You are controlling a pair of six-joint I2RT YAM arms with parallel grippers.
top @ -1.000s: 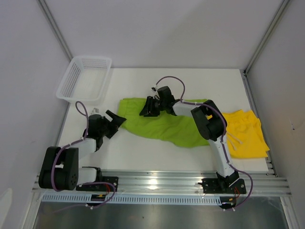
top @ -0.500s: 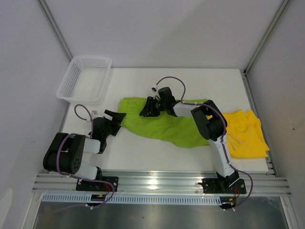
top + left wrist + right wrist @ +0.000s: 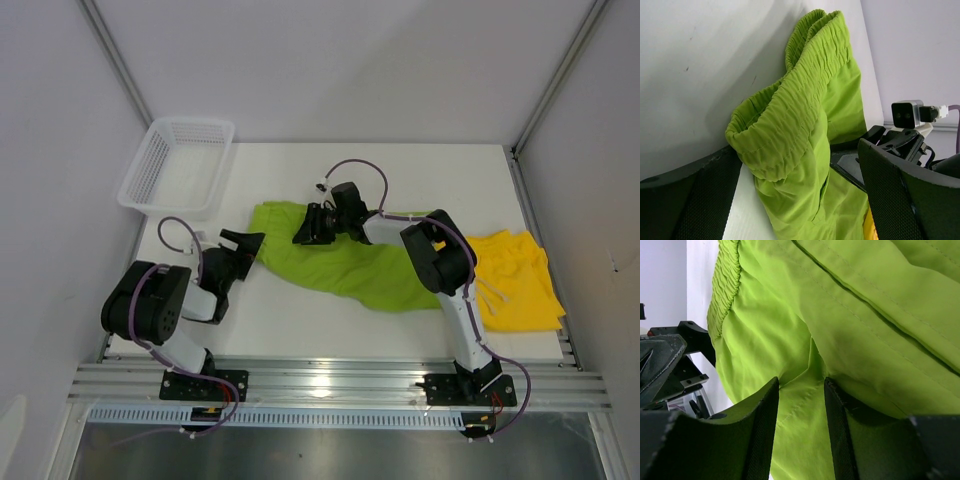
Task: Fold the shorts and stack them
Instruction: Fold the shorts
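1. Left jaws: spread wide, holding nothing. They straddle the gathered waistband (image 3: 790,117) corner of the lime green shorts (image 3: 840,100), low in the left wrist view. My reading is that they are lined up to take that corner and have not yet closed.
2. Right jaws: partly closed, with green cloth lying loose between them at the centre of the right wrist view. They hold nothing yet, but will probably grip the cloth so a fold can start from both ends.
3. Lime green shorts: spread but rumpled across the middle of the top view, waistband end at the left, not yet folded.
4. Yellow shorts (image 3: 515,282): lying flat at the right of the top view, unstacked. The right arm hides whether the two pairs touch.
5. Edges and room:
   - Bare worktop (image 3: 300,315) runs below the green pair toward the arm bases, so there looks to be space to fold that way.
   - White mesh basket (image 3: 150,178) sits at the upper left, apart from the cloth.
   - The yellow pair lies close to the worktop's right edge, leaving little slack there.
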